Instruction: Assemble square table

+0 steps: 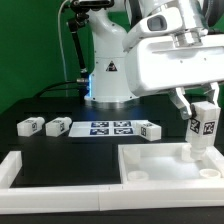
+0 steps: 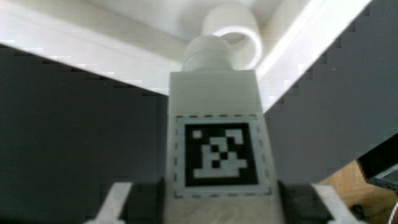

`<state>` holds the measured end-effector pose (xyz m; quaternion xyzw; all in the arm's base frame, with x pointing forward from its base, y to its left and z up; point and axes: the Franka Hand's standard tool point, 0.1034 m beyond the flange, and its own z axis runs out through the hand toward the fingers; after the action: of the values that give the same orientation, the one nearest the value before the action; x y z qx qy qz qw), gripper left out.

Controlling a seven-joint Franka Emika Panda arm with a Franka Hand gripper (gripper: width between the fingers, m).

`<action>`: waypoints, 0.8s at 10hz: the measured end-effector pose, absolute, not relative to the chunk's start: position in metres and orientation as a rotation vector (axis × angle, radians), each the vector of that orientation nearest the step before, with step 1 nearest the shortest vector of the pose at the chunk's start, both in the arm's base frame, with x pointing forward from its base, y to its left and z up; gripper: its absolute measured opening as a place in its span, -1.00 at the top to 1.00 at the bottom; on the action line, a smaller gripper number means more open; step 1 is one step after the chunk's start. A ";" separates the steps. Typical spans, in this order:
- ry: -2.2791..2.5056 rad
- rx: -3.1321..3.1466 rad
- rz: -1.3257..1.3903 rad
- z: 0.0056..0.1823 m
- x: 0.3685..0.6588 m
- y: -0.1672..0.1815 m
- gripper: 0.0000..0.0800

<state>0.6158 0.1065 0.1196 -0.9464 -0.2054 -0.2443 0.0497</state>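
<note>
Exterior view: shows the gripper [image 1: 203,110] on the exterior view's right, closed on one white leg [image 1: 204,134], with a finger pressed to either side of the leg's upper part. Holds that leg upright, its black-and-white tag turned toward the camera and its lower end down at the far right corner of the square tabletop [image 1: 150,172]. Cannot tell from here whether the end touches the corner or hangs just above it.

Places the tabletop flat at the front right of the dark table [image 1: 60,150], raised rim upward. Counts three more legs lying behind it, all apart from the gripper: two [image 1: 30,126] [image 1: 58,127] close together on the exterior view's left, and a third [image 1: 150,130] just beside the right end of the marker board [image 1: 110,127]. Puts the marker board between that pair and the third leg, in front of the arm's white base [image 1: 108,70]. Shows a long white barrier strip [image 1: 12,165] along the front left, well apart from the held leg.

Wrist view: looks straight down the gripped leg [image 2: 217,100], tag [image 2: 221,155] square to the lens. Catches the fingers [image 2: 125,200] at both edges of the leg, so the gripper [image 2: 221,198] is clamped on it and not empty. Meets a round white shape [image 2: 226,45] at the leg's far end, against the tabletop's white rim [image 2: 89,40]; cannot say whether the two touch.
</note>
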 end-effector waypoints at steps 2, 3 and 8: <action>-0.618 -2.878 -0.746 0.120 0.620 0.109 0.27; -0.618 -2.877 -0.747 0.120 0.621 0.110 0.27; -0.607 -2.866 -0.727 0.101 0.626 0.116 0.27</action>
<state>0.6263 0.1158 0.1010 -0.9477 -0.2007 -0.2403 0.0613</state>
